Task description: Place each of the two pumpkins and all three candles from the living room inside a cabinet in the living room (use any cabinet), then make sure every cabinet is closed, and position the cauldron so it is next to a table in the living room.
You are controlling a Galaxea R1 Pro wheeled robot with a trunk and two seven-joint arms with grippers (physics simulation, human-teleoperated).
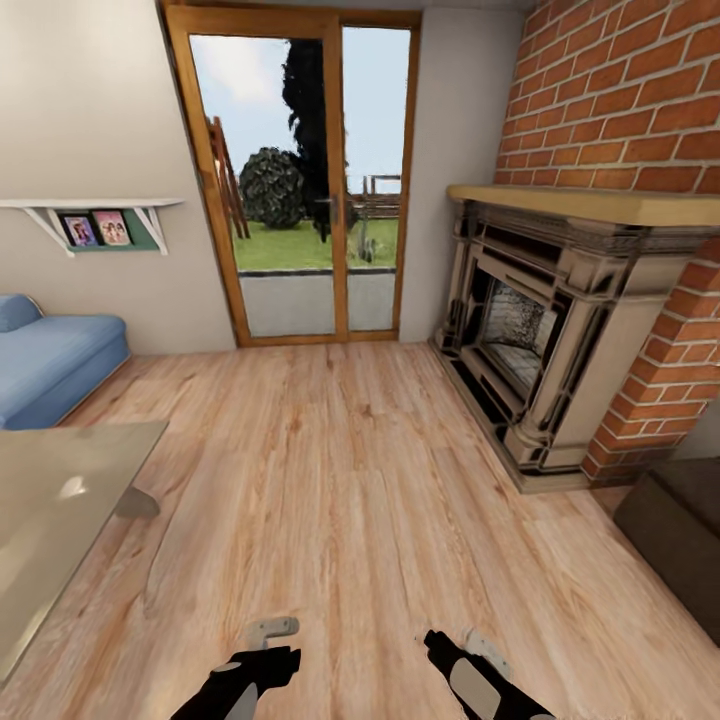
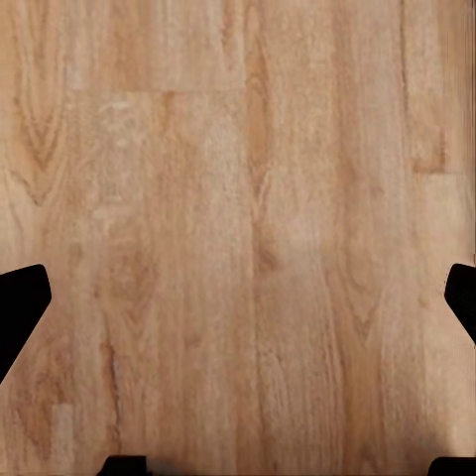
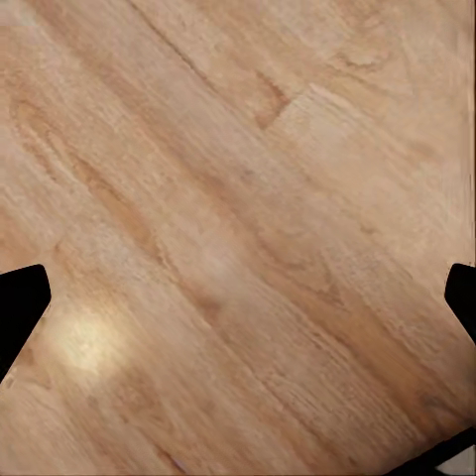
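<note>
A home living room: brick fireplace [image 1: 530,340], blue sofa [image 1: 50,365]

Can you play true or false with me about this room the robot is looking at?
1. The sofa is blue. True.
2. The fireplace sits in a green wall. False: the wall around it is red brick.
3. The floor is wooden planks. True.
4. The left claw is holding a pumpkin. False: its fingers stand wide apart with just floor between them.
5. The right claw is open and empty. True.
6. The glass door shows snow outside. False: there is green grass and a bush.
</note>
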